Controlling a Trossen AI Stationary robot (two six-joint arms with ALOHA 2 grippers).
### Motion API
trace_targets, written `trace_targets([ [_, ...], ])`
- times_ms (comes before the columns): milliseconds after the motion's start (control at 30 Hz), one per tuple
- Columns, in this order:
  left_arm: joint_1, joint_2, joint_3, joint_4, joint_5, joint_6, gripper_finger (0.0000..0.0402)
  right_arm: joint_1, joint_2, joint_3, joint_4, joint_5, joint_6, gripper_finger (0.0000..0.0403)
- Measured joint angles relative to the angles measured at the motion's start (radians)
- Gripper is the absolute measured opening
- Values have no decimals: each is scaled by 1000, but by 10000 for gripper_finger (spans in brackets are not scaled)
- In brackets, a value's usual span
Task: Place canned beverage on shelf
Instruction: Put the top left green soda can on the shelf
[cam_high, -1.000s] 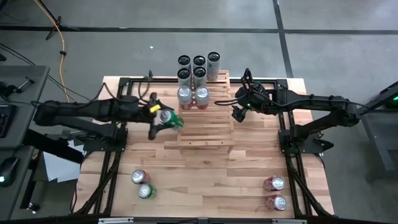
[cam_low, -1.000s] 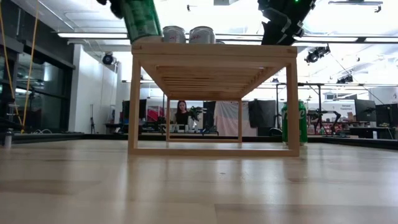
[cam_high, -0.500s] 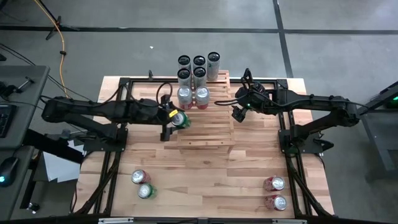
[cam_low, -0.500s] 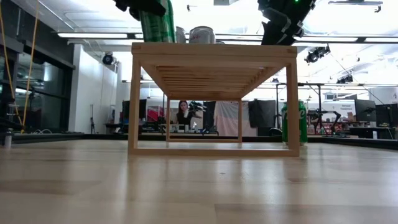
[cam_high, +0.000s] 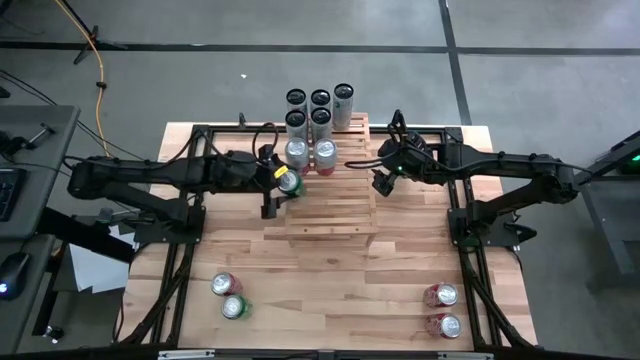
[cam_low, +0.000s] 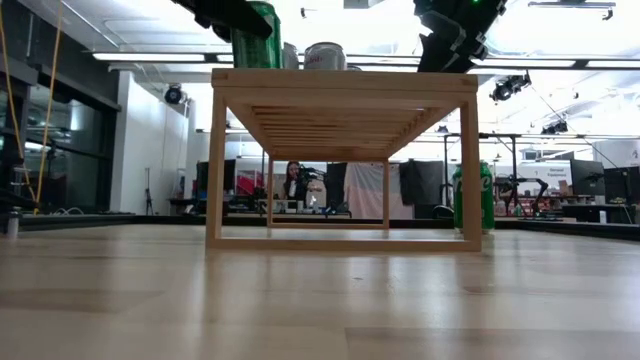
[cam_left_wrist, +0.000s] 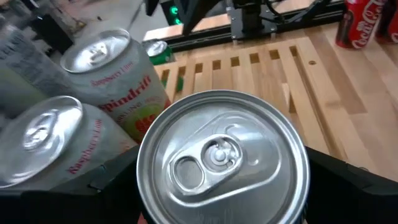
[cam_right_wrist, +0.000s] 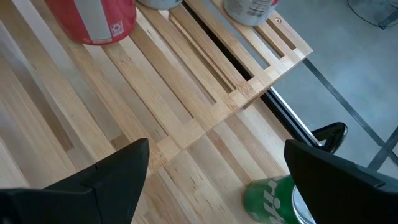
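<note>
The shelf (cam_high: 332, 200), a rack of pale wood slats, stands mid-table. On its far step stand two pale cans (cam_high: 297, 155) (cam_high: 325, 155). My left gripper (cam_high: 283, 187) is opening around a green can (cam_high: 289, 183) at the shelf's left end, just in front of those cans (cam_left_wrist: 106, 68). In the low view the green can (cam_low: 255, 35) is upright with its base at the shelf's top board (cam_low: 340, 78). My right gripper (cam_high: 384, 182) hangs open over the shelf's right end, holding nothing (cam_right_wrist: 214, 155). My left gripper is letting go of the green can between its two fingers (cam_left_wrist: 115, 180), one on each side of the can's wall just below the rim (cam_left_wrist: 146, 186). The fingers come slanting down from the table's left. The can stands upright, lid up. I cannot tell whether its base rests on the shelf.
Several tall cans (cam_high: 320, 108) stand on the shelf's far part. Two cans (cam_high: 229, 296) stand near the front left and two (cam_high: 443, 310) near the front right. A green can (cam_low: 474, 210) stands on the table by the shelf's right leg.
My left gripper has carried the green can toward the table's right and a little toward the far edge, from beside the shelf's left end to over it. The can was tilted before and now stands upright next to the two pale cans.
</note>
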Motion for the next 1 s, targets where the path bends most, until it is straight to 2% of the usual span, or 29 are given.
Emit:
trace_targets([
  [200, 27, 15, 0, 20, 41, -2, 326, 0, 0, 0, 0, 0, 0, 358],
  [833, 27, 11, 0, 153, 24, 89, 330, 0, 0, 0, 1, -2, 0, 358],
  [1000, 26, 8, 0, 196, -13, 105, 330, 0, 0, 0, 1, -3, 0, 358],
])
